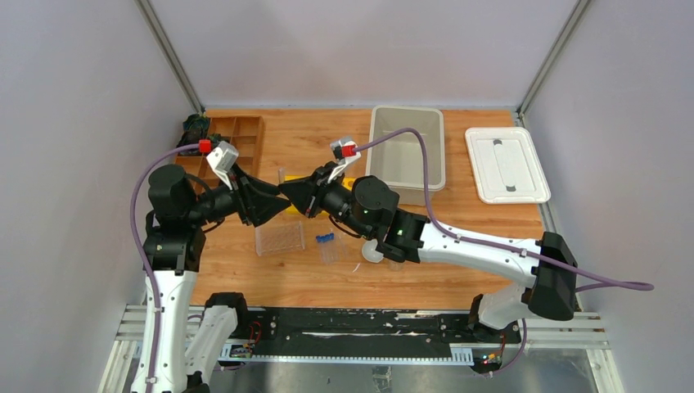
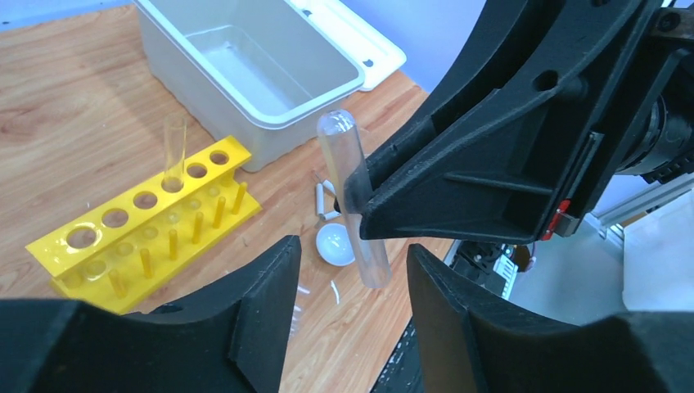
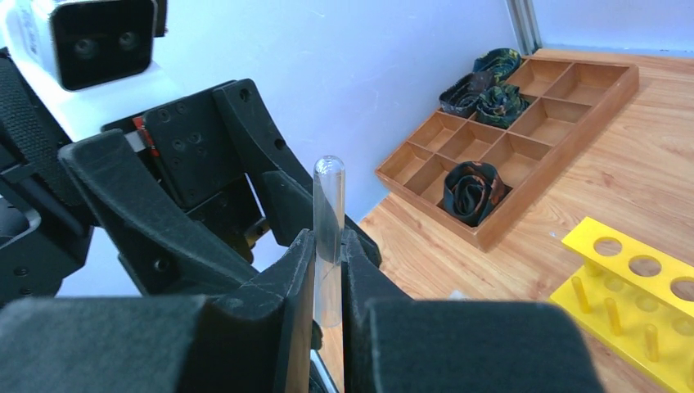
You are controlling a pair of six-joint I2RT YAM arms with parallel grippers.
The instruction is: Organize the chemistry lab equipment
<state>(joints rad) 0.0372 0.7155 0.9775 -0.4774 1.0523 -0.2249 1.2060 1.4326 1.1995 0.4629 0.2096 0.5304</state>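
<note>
Right pincer (image 3: 327, 250) clamps clear tube (image 3: 329, 192); left pincer (image 2: 352, 254) straddles it, not touching.

A clear test tube (image 3: 329, 192) was held upright in the right gripper (image 3: 329, 246). A clear plastic rack (image 1: 279, 237) was seen at its six o'clock, blue-capped tubes (image 1: 326, 240) lying just at the rack's three o'clock.
</note>
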